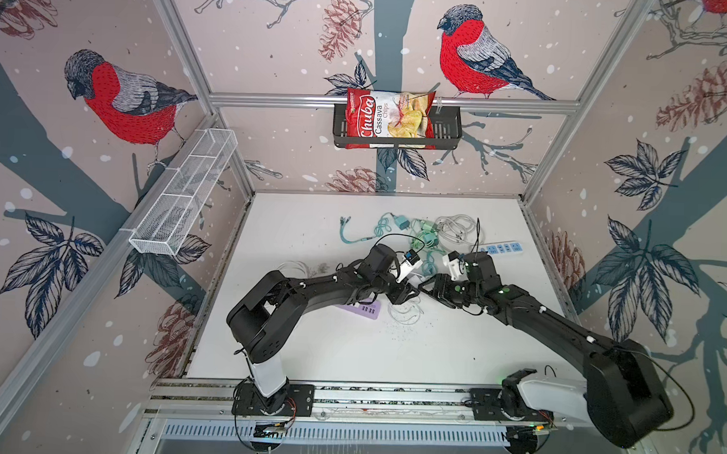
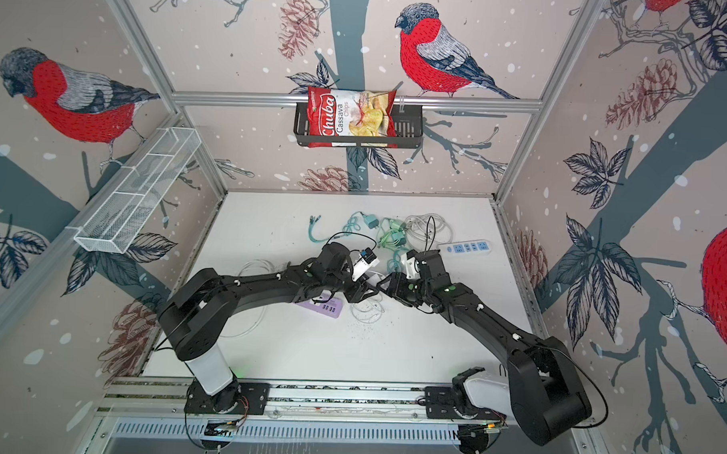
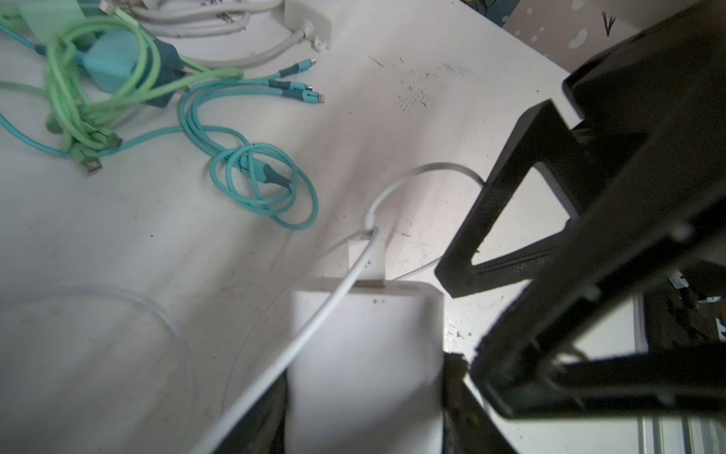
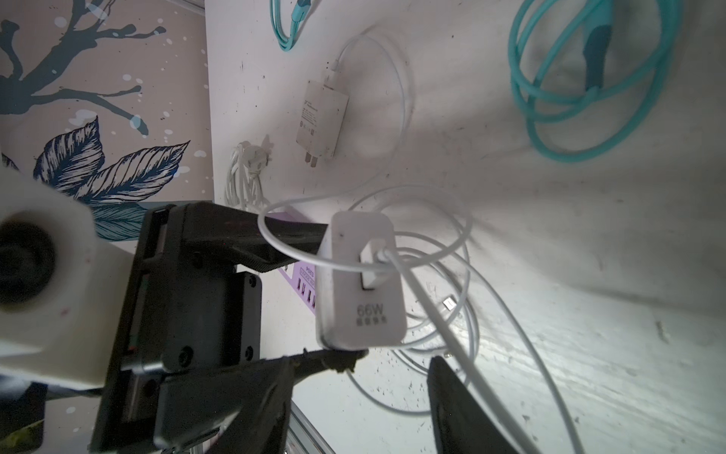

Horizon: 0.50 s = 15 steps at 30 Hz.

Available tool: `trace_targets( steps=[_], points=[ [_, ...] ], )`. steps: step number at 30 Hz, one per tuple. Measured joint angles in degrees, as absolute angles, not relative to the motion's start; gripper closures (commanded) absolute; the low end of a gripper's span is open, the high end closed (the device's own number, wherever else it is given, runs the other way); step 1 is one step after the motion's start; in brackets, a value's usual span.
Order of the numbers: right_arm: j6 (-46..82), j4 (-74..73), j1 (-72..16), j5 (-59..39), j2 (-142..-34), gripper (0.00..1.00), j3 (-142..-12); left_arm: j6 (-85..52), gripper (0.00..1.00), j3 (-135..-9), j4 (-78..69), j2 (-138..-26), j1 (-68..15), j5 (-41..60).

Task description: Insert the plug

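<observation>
My left gripper (image 3: 363, 393) is shut on a white charger block (image 3: 365, 346), marked 66W in the right wrist view (image 4: 361, 283). A white USB plug (image 3: 365, 259) sits in the port on the block's end face, and its thin white cable (image 3: 314, 326) runs off across the block. My right gripper (image 4: 361, 405) faces that end of the charger from close by. Its jaws stand apart with nothing gripped, and the cable runs past one finger (image 4: 459, 401). In both top views the two grippers (image 1: 407, 290) (image 1: 428, 286) meet at mid-table (image 2: 361, 292) (image 2: 387, 285).
A purple power strip (image 1: 361, 310) lies under the left arm. A second white charger (image 4: 322, 118) lies further off. Teal cables (image 3: 259, 184), green cables (image 3: 78, 78) and a blue-and-white power strip (image 1: 504, 247) lie at the back. Loose white cable loops (image 4: 432, 243) lie beneath the grippers.
</observation>
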State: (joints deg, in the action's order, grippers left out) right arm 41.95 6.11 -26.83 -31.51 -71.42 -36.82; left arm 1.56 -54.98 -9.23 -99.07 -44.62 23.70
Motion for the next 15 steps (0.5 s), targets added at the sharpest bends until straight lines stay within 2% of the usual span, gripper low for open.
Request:
trace_targets(
  steps=[15],
  points=[
    [40.0, 6.5, -25.0, -36.3, -75.2, 0.54, -39.9, 4.9, 0.67, -47.1, -22.4, -96.6, -45.2, 20.8]
  ],
)
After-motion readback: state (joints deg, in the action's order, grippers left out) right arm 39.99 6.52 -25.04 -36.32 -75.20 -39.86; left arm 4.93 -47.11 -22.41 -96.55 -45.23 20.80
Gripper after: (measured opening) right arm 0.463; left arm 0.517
